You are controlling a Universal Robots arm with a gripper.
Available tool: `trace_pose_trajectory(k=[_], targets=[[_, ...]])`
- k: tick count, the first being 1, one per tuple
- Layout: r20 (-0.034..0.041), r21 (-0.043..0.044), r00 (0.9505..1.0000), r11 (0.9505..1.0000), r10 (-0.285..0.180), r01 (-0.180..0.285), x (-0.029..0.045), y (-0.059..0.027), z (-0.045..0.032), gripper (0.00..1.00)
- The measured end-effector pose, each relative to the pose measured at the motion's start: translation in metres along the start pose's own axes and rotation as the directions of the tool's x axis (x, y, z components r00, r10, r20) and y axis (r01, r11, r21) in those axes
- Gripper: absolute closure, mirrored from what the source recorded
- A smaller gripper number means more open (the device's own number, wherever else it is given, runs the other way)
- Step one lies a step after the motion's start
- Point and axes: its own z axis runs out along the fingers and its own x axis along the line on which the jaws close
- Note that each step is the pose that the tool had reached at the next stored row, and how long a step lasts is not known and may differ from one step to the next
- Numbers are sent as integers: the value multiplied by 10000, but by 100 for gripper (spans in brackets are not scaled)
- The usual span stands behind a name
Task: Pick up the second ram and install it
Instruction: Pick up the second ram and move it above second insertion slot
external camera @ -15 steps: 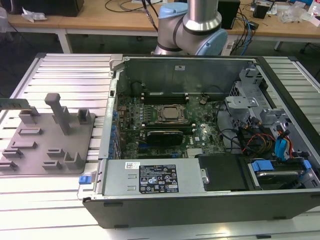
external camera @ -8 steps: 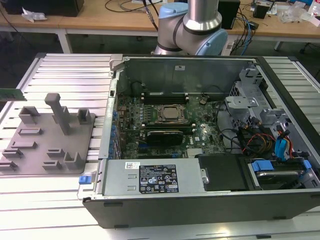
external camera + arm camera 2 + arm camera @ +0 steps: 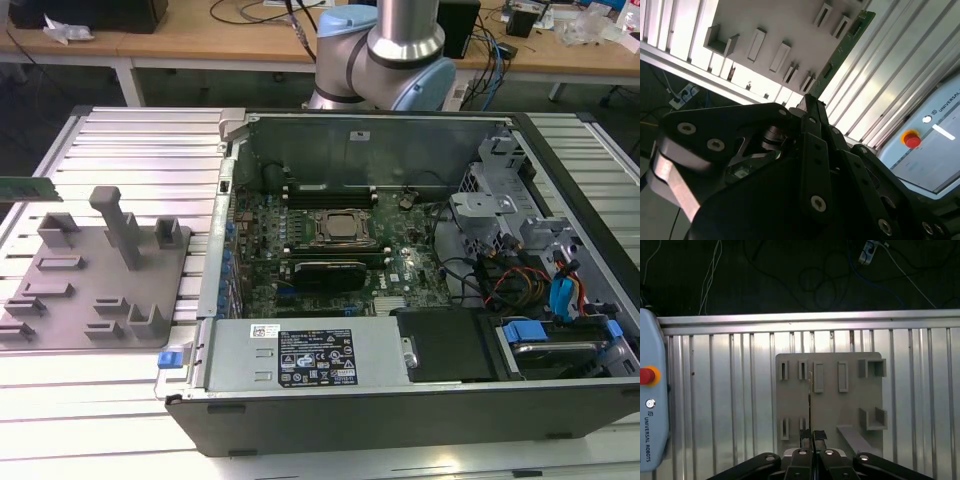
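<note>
The second ram [image 3: 841,49] is a thin green stick, and my gripper [image 3: 808,104] is shut on its end. In the first wrist view the ram [image 3: 810,402] shows edge-on, rising from between the closed fingertips of the gripper [image 3: 812,436] above the grey holder plate [image 3: 827,390]. In the exterior view the ram [image 3: 28,188] hangs in the air at the exterior view's far left, above the plate [image 3: 75,300]. The open computer case [image 3: 400,400] lies to the exterior view's right, with the processor socket [image 3: 338,229] and long black slots [image 3: 330,190] on its motherboard.
The holder plate carries several grey blocks and an upright post [image 3: 118,225]. A teach pendant [image 3: 651,395] with a red button lies on the ribbed metal table [image 3: 720,405]. The arm's base [image 3: 385,55] stands behind the case. Cables and drive bays [image 3: 530,280] crowd the case's right side.
</note>
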Motion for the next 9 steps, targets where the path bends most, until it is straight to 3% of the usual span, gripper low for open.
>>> trace_pose_trajectory(k=[6, 9], targets=[[0, 0, 10000, 10000, 0, 0, -4, -170, -5, 91], [0, -1, 10000, 10000, 0, 0, -7, -309, -10, 91]])
